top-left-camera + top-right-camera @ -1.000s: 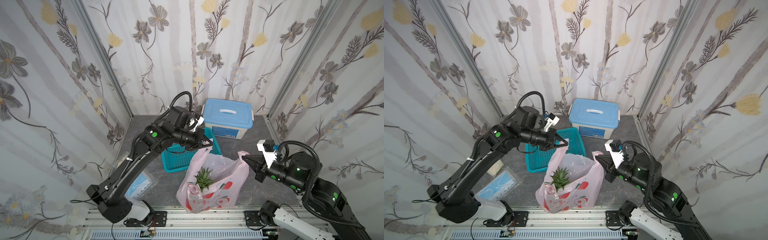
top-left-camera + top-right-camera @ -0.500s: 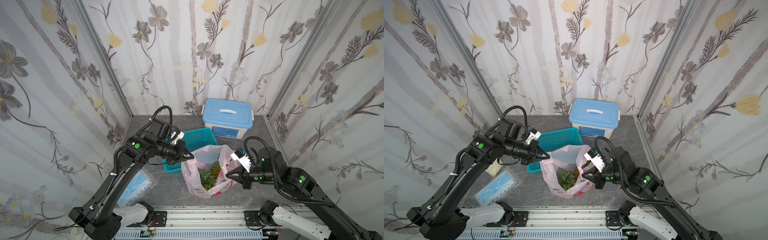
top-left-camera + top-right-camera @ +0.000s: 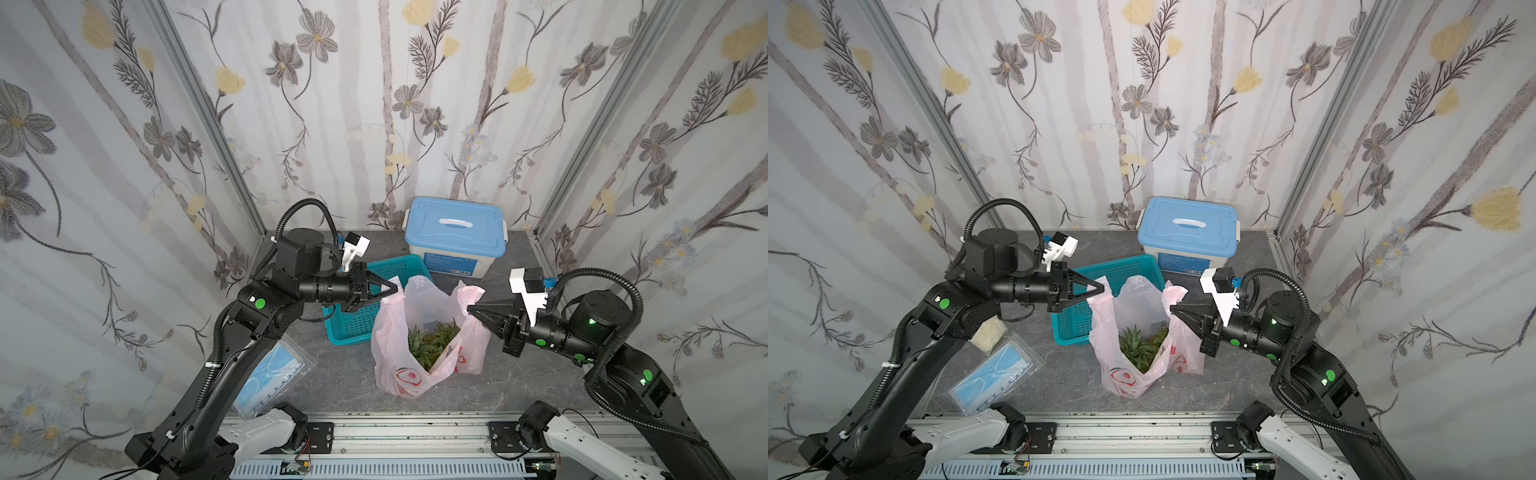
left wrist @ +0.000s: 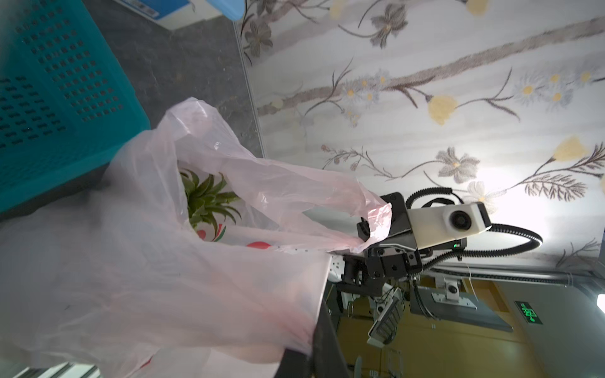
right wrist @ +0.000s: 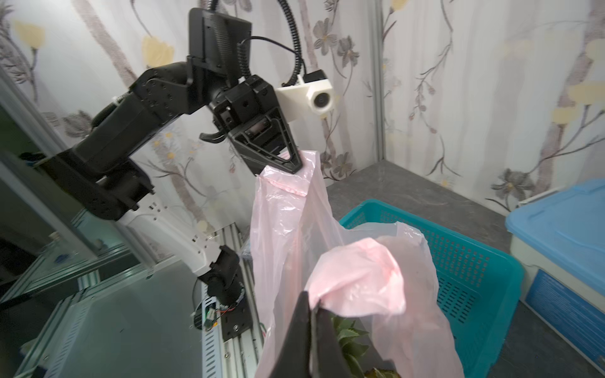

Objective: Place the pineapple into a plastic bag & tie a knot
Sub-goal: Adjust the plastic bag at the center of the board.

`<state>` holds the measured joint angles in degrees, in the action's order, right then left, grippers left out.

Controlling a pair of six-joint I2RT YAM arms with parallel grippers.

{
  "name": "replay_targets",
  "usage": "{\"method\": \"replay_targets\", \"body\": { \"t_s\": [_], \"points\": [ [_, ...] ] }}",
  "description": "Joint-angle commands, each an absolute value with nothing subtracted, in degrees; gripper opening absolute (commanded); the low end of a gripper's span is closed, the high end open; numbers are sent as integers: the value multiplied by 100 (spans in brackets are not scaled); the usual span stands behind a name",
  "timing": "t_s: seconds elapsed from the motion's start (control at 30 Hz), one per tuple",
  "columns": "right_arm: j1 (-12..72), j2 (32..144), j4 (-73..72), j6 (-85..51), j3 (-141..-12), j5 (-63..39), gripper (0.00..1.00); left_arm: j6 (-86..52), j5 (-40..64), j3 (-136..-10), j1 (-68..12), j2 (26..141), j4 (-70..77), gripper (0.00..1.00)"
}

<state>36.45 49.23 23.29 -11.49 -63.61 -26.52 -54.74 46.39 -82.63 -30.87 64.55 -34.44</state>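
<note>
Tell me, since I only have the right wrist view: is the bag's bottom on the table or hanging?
Observer: In both top views the bottom of the plastic bag appears to rest on the grey table, on the robot's side of the teal basket.
Operator: And the contents?
Observer: Part of the green crown of the pineapple shows through the open mouth, well below the two handles. The fruit's body is hidden.
Operator: Anything lying near the left arm?
Observer: A clear packet of blue masks lies on the table, partly under that arm and apart from the bag.
</note>
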Motion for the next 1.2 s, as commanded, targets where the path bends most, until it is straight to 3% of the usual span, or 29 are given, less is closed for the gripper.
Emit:
{"method": "replay_targets", "body": {
  "t_s": [0.0,0.27,0.53,0.6,0.73,0.77,1.0,1.17],
  "points": [
    [3647,4948,1596,-975,-6368,-1941,0,-5971,3754,-8231,-3070,6541,-2130,0],
    [3656,4874,1121,-674,-6292,-1723,0,-5074,2816,-9272,-3024,7143,-3186,0],
    [3639,5739,2649,-475,-6539,-1942,0,-4768,3093,-8931,-3023,7383,-3549,0],
    [3624,5857,3281,-271,-6801,-1916,18,-4811,2975,-8833,-3023,7352,-3503,0],
    [3543,5730,4404,136,-7334,-1947,64,-4681,2821,-8667,-3023,7253,-3564,0],
    [3542,5651,4605,249,-7442,-1969,70,-4608,2780,-8629,-3023,7231,-3628,0],
    [3527,4975,4793,648,-7579,-856,90,-4463,2725,-8482,-3023,7023,-3716,0],
    [3522,5659,4276,835,-7780,-2215,100,-4457,2707,-8553,-3023,7021,-3806,0]
  ]
}}
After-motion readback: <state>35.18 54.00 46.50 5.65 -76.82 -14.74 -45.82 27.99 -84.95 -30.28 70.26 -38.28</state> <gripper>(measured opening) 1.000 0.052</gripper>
